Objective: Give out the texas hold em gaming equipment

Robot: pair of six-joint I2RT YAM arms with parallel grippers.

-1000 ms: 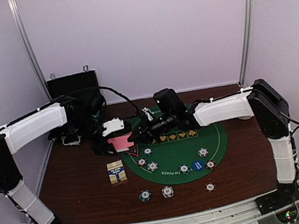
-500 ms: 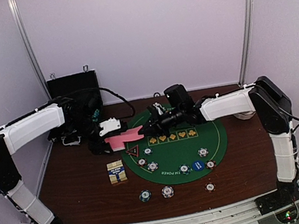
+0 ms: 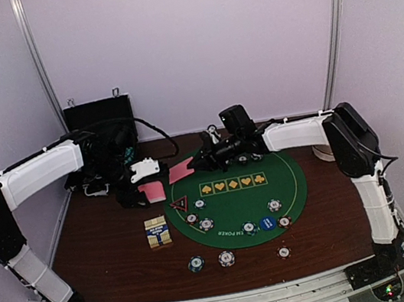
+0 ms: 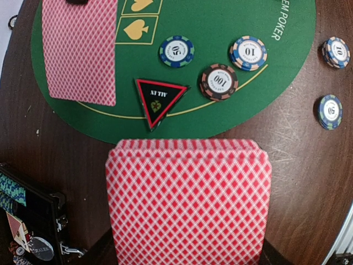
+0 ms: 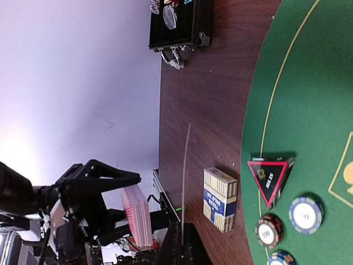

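Observation:
My left gripper (image 3: 143,187) is shut on a deck of pink-backed playing cards (image 4: 187,199), held above the table just left of the green poker mat (image 3: 268,196). My right gripper (image 3: 203,159) is shut on a single card (image 3: 181,171), held over the mat's far left edge. This card (image 5: 186,176) appears edge-on in the right wrist view, pinched in the jaws at the bottom. A black-red triangle marker (image 4: 159,99) lies on the mat's left rim. Stripe-edged chips (image 4: 219,81) sit near it, and more chips (image 3: 226,258) lie on the wood in front of the mat.
A blue-and-tan card box (image 3: 157,232) stands on the wood left of the mat. The black hard case (image 3: 100,121) stands open at the back left. A blue disc (image 3: 268,223) lies on the mat's near side. A pale object (image 3: 322,152) sits behind my right arm.
My right gripper drew one card off the deck and carried it right and toward the back. The left gripper with the deck drifted slightly left.

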